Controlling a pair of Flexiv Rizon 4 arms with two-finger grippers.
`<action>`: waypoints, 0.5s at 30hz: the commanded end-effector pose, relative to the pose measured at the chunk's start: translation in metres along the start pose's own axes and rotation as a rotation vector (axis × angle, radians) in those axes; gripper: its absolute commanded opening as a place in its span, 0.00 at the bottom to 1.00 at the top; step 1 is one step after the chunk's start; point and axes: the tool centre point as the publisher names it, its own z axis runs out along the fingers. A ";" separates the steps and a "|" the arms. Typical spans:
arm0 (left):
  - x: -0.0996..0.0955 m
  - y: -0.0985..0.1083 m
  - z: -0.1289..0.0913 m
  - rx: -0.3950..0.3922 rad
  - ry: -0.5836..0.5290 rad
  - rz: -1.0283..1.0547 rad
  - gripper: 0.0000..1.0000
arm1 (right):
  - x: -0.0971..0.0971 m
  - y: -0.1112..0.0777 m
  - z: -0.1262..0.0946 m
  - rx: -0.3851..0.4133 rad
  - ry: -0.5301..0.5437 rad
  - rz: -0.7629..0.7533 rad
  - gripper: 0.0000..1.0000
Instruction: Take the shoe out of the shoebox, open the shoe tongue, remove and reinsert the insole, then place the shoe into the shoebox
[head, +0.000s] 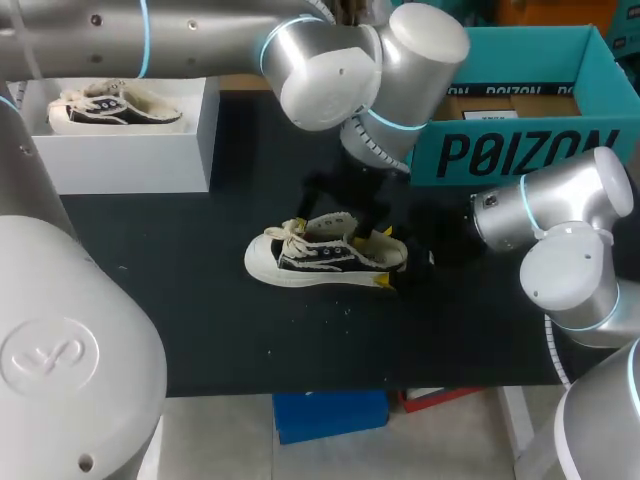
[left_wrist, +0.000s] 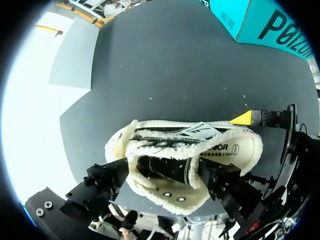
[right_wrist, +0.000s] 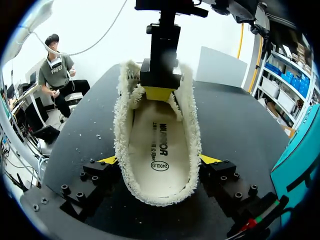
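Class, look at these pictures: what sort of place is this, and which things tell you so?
Probably a robot test bench for shoe handling: a left arm and a right arm meet over a black table, a shoe lies where they meet, and an open teal shoebox stands at the back.

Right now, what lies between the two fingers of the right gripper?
The heel end of the shoe lies there. Both yellow tips of the right gripper press against its fleecy rim, one on each side. The right wrist view shows this most clearly.
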 end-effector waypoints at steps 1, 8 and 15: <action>0.008 -0.003 0.000 -0.013 -0.066 0.002 0.82 | 0.001 -0.004 0.005 0.001 -0.002 0.000 0.00; 0.008 0.002 0.004 -0.008 -0.086 0.010 0.45 | 0.001 -0.004 0.005 0.001 -0.002 0.000 0.00; 0.012 0.008 0.006 -0.006 -0.102 0.013 0.12 | 0.001 -0.004 0.005 0.001 -0.002 0.000 0.00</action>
